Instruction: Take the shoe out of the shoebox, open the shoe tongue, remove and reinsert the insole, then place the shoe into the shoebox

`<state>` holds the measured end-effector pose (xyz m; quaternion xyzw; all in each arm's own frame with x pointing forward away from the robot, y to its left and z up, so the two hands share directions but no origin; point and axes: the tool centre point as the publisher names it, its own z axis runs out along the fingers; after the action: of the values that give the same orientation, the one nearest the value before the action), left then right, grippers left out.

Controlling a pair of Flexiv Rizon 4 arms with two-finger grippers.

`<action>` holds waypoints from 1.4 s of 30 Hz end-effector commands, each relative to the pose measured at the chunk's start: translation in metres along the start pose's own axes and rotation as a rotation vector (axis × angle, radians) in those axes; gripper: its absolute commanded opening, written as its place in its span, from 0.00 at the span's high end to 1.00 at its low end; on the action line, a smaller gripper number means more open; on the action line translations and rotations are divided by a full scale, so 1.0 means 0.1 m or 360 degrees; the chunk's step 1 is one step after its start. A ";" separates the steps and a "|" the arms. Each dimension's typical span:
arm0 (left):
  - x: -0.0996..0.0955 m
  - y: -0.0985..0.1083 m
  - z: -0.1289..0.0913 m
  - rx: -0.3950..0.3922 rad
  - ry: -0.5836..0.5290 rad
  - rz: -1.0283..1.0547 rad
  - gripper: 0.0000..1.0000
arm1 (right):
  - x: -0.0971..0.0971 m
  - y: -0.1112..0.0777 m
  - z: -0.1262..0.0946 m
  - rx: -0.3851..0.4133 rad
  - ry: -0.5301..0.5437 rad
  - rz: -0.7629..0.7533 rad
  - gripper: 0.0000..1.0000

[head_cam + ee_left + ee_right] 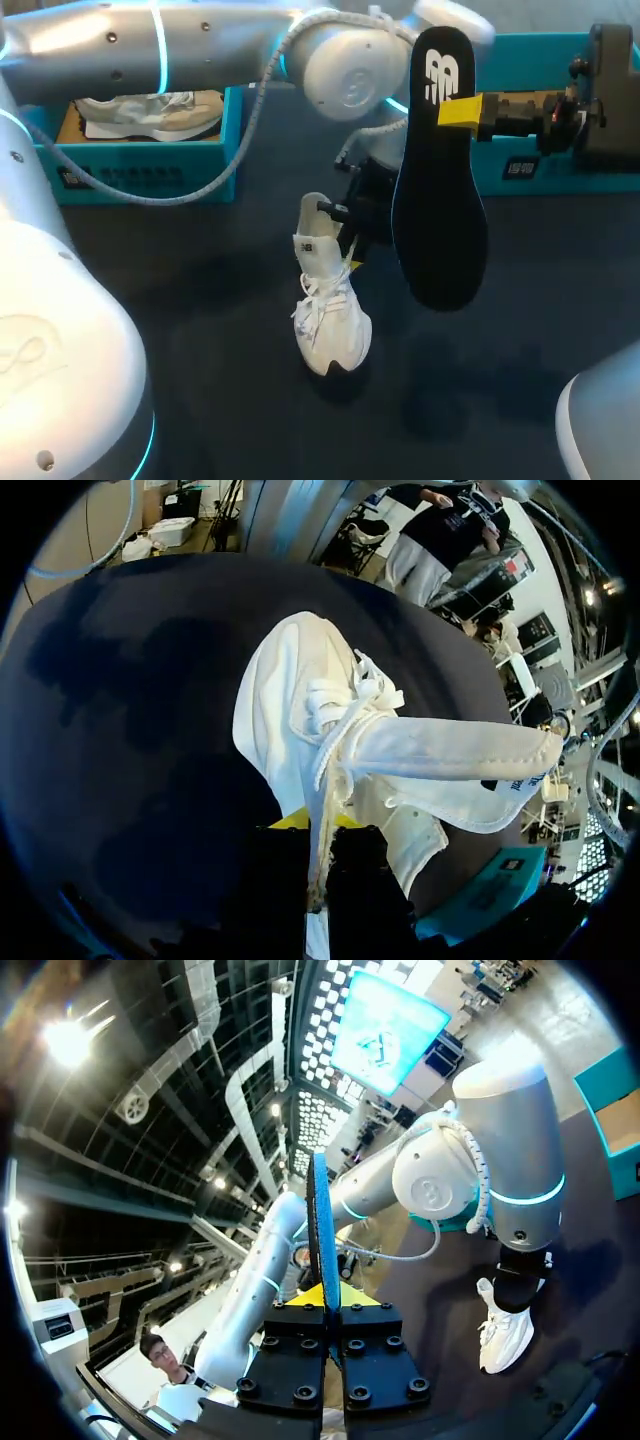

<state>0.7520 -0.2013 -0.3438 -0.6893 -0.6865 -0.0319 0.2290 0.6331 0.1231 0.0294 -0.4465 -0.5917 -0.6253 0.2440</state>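
A white shoe (328, 305) stands on the dark table, toe toward the near edge, with its tongue (450, 760) pulled out and up. My left gripper (349, 256) comes in from behind and is shut on the rim of the shoe's opening (318, 825). The black insole (438, 190) hangs in the air to the right of the shoe. My right gripper (458, 110) is shut on its upper part. In the right wrist view the insole (321, 1220) stands edge-on between the fingers (327, 1302), and the shoe (505, 1328) sits far below.
A teal shoebox (150, 160) with a second pale shoe (150, 112) in it stands at the back left. A further teal box (535, 165) lies at the back right, behind my right gripper. My left arm (200, 45) spans the back of the table.
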 end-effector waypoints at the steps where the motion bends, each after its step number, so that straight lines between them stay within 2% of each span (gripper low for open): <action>1: -0.08 -0.03 -0.04 -0.0046 0.0090 0.0011 1.00 | 0.06 -0.06 0.04 -0.0023 -0.0012 0.0003 1.00; 8: -0.17 -0.02 0.04 -0.0116 0.0156 0.0005 1.00 | 0.06 -0.06 0.04 -0.0023 -0.0012 0.0003 1.00; 12: -0.20 0.02 0.08 -0.0099 0.0175 0.0000 1.00 | 0.06 -0.06 0.04 -0.0023 -0.0012 0.0003 1.00; 23: -0.25 -0.16 0.15 -0.0208 0.0296 -0.0141 1.00 | 0.06 -0.06 0.04 -0.0023 -0.0012 0.0003 1.00; 37: -0.29 -0.14 0.31 -0.0161 0.0306 -0.0175 1.00 | 0.06 -0.06 0.04 -0.0023 -0.0012 0.0003 1.00; 38: -0.29 -0.15 0.31 -0.0158 0.0305 -0.0175 0.89 | 0.06 -0.06 0.04 -0.0023 -0.0012 0.0003 1.00; 39: -0.29 -0.15 0.30 -0.0154 0.0304 -0.0177 0.60 | 0.06 -0.06 0.04 -0.0023 -0.0012 0.0003 1.00; 40: -0.28 -0.15 0.29 -0.0147 0.0304 -0.0178 0.25 | 0.06 -0.06 0.04 -0.0023 -0.0012 0.0003 1.00; 41: -0.28 -0.15 0.28 -0.0144 0.0302 -0.0179 0.00 | 0.06 -0.06 0.04 -0.0023 -0.0012 0.0003 1.00; 42: -0.27 -0.15 0.27 -0.0142 0.0291 -0.0175 0.00 | 0.06 -0.06 0.04 -0.0023 -0.0012 0.0003 1.00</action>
<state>0.7270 -0.2188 -0.3756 -0.6536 -0.6970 -0.1412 0.2590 0.6331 0.1231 0.0294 -0.4465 -0.5917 -0.6253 0.2440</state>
